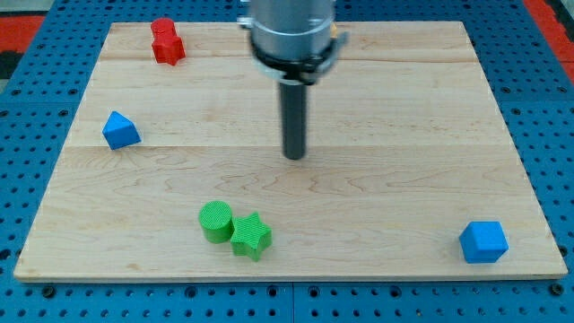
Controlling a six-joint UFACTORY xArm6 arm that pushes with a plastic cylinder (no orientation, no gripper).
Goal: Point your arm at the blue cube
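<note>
The blue cube [484, 241] sits near the board's bottom right corner. My tip [294, 156] is moving fast just over the board near its middle, far to the left of and above the blue cube, touching no block. The rod hangs from the grey arm end [291, 36] at the view's top.
A blue triangular block [119, 131] lies at the left. A red block [167, 41] stands at the top left. A green cylinder [215, 222] and a green star [251, 236] touch each other at the bottom, left of centre. The wooden board [404, 108] lies on a blue pegboard.
</note>
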